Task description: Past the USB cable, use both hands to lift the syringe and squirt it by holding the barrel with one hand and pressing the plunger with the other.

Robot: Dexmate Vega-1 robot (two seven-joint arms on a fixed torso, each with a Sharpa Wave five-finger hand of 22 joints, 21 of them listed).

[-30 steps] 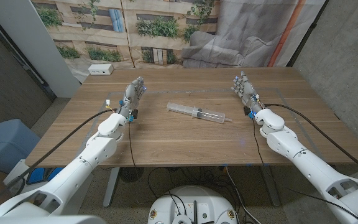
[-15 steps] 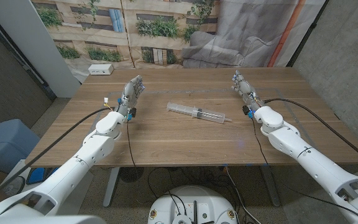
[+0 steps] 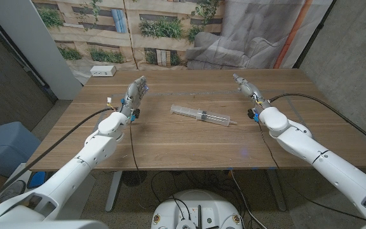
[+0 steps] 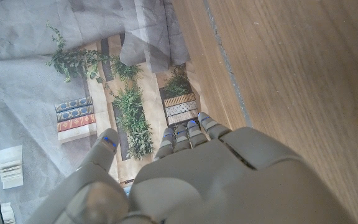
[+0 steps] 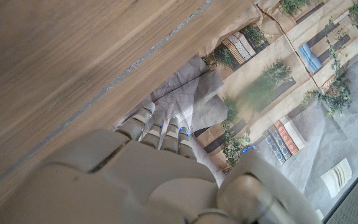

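Observation:
A clear plastic syringe point(image 3: 203, 115) lies on its side in the middle of the wooden table point(image 3: 170, 143), its tip toward the robot's right. My left hand point(image 3: 134, 95) is raised over the table to the syringe's left, well apart from it, fingers straight and holding nothing. My right hand point(image 3: 246, 87) is raised to the syringe's right, edge-on to the head camera, fingers extended and also holding nothing. In the left wrist view the palm side of the left hand point(image 4: 204, 180) shows with fingers stretched toward the backdrop. The right hand point(image 5: 135, 180) looks the same in the right wrist view.
A white box point(image 3: 103, 70) sits at the table's far left corner. A small white and yellow connector is fixed on my left wrist. Black cables point(image 3: 75, 137) run along both arms. A printed backdrop point(image 3: 170, 32) and grey cloth hang behind the far edge.
My right hand has turned more edge-on and reached slightly farther across the table. The syringe has not moved.

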